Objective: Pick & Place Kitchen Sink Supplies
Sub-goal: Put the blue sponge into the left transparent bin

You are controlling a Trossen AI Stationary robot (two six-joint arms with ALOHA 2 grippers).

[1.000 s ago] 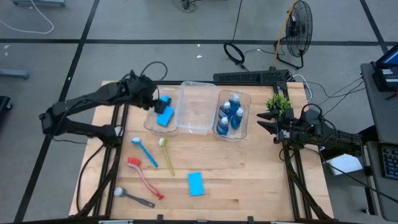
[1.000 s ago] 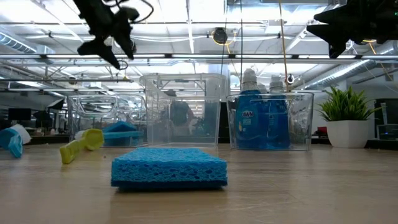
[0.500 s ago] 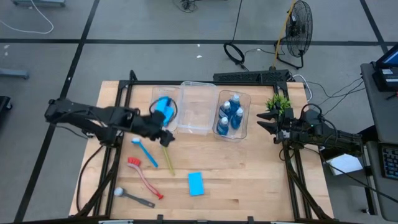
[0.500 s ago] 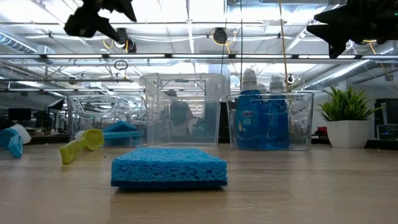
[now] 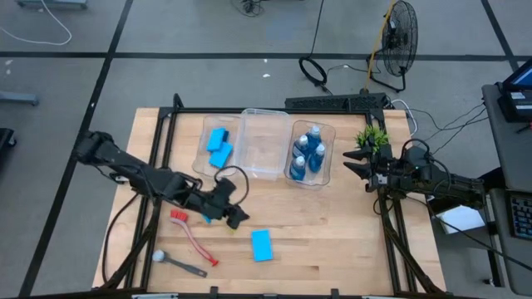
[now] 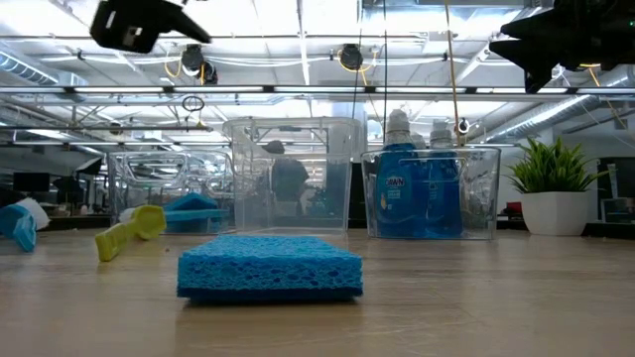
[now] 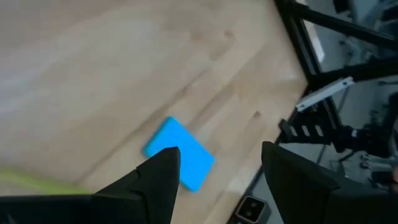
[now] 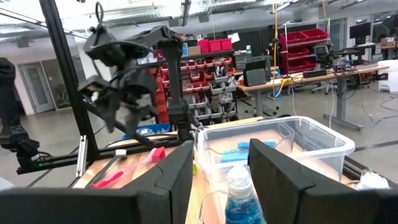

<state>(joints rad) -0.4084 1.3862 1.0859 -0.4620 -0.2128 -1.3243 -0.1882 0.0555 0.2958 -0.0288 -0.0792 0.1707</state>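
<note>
One blue sponge [image 5: 262, 245] lies flat on the table near its front edge. It also shows in the low view [image 6: 268, 266] and the left wrist view [image 7: 180, 152]. My left gripper [image 5: 237, 218] hangs open above the table, just far-left of that sponge, with nothing between its fingers. Two more sponges [image 5: 219, 146] lie in the left clear bin [image 5: 206, 166]. Blue bottles [image 5: 309, 154] stand in the right bin. The red brush [image 5: 195, 237] and grey brush [image 5: 179, 264] lie at the near left. My right gripper [image 5: 353, 162] waits open by the right bin.
An empty clear bin [image 5: 264, 129] stands between the other two. A potted plant [image 5: 371, 137] sits at the far right. A yellow-green brush [image 6: 129, 230] and a blue brush head [image 6: 20, 223] lie on the table left of the loose sponge; my left arm covers them from above.
My left gripper has swung away from the left bin toward the table's near edge and to the right, sinking a little and tipping up, and now hangs close to the loose sponge. It has stayed open. The sponges in the bin have kept still.
</note>
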